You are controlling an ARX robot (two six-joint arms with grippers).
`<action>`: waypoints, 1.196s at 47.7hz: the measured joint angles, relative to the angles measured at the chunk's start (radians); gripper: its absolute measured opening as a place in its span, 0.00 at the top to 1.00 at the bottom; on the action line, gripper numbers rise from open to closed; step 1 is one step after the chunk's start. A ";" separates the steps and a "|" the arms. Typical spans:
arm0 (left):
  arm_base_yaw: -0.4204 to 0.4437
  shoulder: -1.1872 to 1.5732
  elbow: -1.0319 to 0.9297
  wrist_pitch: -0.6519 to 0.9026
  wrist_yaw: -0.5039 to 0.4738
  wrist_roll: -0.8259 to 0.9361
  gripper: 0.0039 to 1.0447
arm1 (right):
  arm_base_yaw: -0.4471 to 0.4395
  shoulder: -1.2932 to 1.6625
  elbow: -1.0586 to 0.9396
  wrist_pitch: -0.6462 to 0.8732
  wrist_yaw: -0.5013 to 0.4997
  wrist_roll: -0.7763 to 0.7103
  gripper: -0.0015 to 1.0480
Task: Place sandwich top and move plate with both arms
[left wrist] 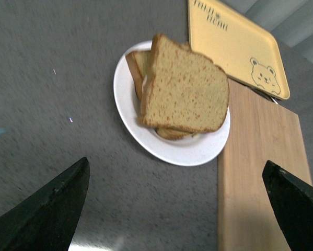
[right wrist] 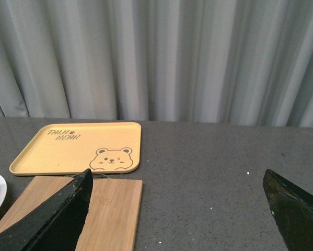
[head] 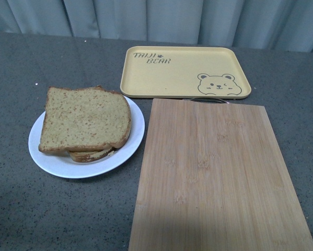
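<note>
L gripper (left wrist: 175,162): both black fingers (left wrist: 51,209) spread wide, nothing btwn them, held above the table (head: 41,209) w/ the plate (head: 57,164) ahead of the tips. R gripper (right wrist: 177,171): also spread wide, empty, over bare grey tabletop to the right of the board.

Nearest in front view: bamboo cutting board (head: 213,178), plain light wood, lying flat, right of centre. Small metal handle (head: 208,99) at its far edge.

Left of the board, a bit further back: white round plate, just beside the board's left edge; can't tell if touching. Sandwich top (head: 85,119) sits on the stack on this plate, a tan wholemeal slice w/ darker crust, lying flat and slightly skewed. Lower slices (head: 91,154) poke out under its near edge.

Behind the board: yellow rect. tray (head: 185,73), empty. Dark print in its top-left corner reads approx "TAIJI BEAR" w/ a tiny paw mark; a winking bear face is drawn in the corner nearest the board handle.

Furthest back: grey-white pleated curtain (head: 156,18) along the table's far edge.
</note>
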 joint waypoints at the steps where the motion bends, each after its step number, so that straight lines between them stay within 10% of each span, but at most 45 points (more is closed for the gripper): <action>1: -0.007 0.087 0.015 0.034 0.008 -0.034 0.06 | 0.000 0.000 0.000 0.000 0.000 0.000 0.09; 21: -0.125 0.834 0.185 0.369 -0.007 -0.351 0.06 | 0.000 0.000 0.000 0.000 0.000 0.000 0.09; 57: -0.238 1.178 0.288 0.554 -0.067 -0.465 0.15 | 0.000 0.000 0.000 0.000 0.000 0.000 0.09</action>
